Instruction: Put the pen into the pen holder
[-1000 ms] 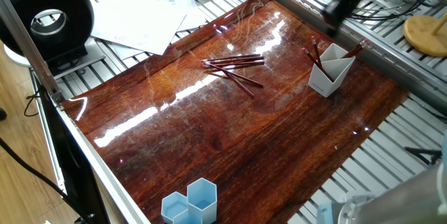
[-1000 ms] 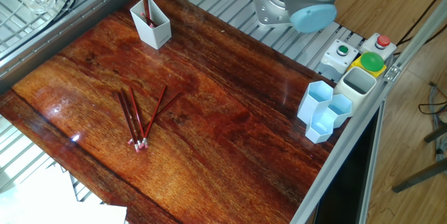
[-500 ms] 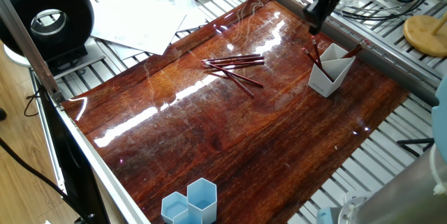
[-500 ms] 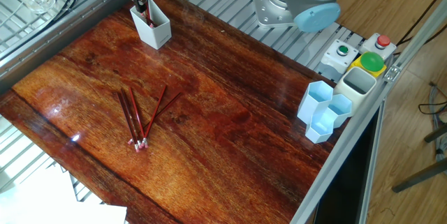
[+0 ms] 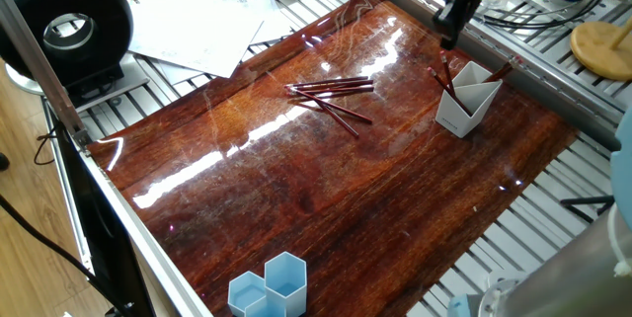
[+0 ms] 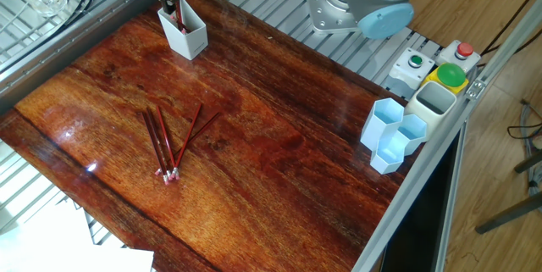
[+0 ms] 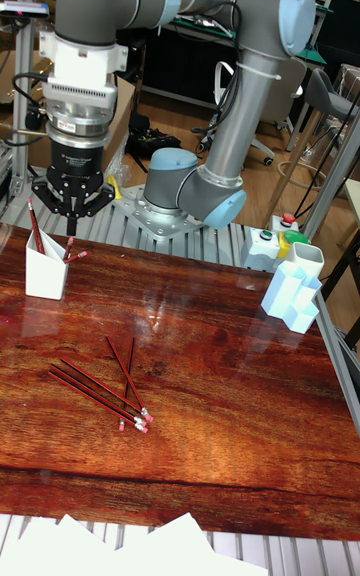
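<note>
Tall fixed view: claw (image 7: pixel 74 219) closed, empty, above pen holder (image 7: pixel 45 274) w/ pens inside

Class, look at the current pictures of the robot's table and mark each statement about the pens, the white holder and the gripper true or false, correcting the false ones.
1. The pen holder already has pens standing in it. True.
2. The loose pens lie inside the blue hexagonal cups. False: they lie on the wooden table.
3. The gripper hangs above the holder. True.
4. The holder lies tipped over. False: it stands upright.
</note>
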Robot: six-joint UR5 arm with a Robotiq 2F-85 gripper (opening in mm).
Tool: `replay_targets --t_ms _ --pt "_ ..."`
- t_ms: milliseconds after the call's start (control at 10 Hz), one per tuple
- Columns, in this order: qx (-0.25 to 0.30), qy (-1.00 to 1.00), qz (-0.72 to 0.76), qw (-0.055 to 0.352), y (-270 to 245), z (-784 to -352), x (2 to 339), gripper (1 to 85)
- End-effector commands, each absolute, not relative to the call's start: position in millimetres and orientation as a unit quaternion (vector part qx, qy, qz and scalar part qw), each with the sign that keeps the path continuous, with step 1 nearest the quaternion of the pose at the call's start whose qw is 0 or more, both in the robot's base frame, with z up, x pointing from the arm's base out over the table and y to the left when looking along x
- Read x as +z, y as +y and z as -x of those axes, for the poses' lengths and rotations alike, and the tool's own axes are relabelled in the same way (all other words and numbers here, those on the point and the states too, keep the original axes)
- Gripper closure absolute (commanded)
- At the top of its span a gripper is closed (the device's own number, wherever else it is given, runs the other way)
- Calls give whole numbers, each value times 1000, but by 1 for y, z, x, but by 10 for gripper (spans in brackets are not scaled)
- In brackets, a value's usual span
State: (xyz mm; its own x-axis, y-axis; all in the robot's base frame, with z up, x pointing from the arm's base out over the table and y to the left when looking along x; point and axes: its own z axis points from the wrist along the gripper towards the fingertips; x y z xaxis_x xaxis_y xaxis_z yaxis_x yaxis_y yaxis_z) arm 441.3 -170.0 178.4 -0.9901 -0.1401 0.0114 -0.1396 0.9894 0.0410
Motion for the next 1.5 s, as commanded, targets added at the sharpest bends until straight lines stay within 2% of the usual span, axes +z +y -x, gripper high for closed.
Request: replay_targets --t_ms 0,200,300,500,700,800,900,1000,1100,1200,1400 --pt "-28 -997 -74 13 -165 -441 181 847" --pt "-35 -996 -71 39 -137 -471 206 830" --pt "-43 -996 -73 42 -125 -484 213 787" --pt "-59 -994 -91 35 -114 -509 207 617" --pt "-61 -994 -86 3 -112 -540 178 627" --pt "-56 -994 -96 6 -119 -539 176 693" --pt "-19 -991 -134 17 -139 -535 175 733" --pt "-7 -989 -148 25 -146 -531 175 813" --pt "-1 -985 -173 23 -149 -532 175 833" --pt "-17 -981 -194 21 -141 -532 175 783" --pt "-25 -974 -226 7 -136 -538 175 750"
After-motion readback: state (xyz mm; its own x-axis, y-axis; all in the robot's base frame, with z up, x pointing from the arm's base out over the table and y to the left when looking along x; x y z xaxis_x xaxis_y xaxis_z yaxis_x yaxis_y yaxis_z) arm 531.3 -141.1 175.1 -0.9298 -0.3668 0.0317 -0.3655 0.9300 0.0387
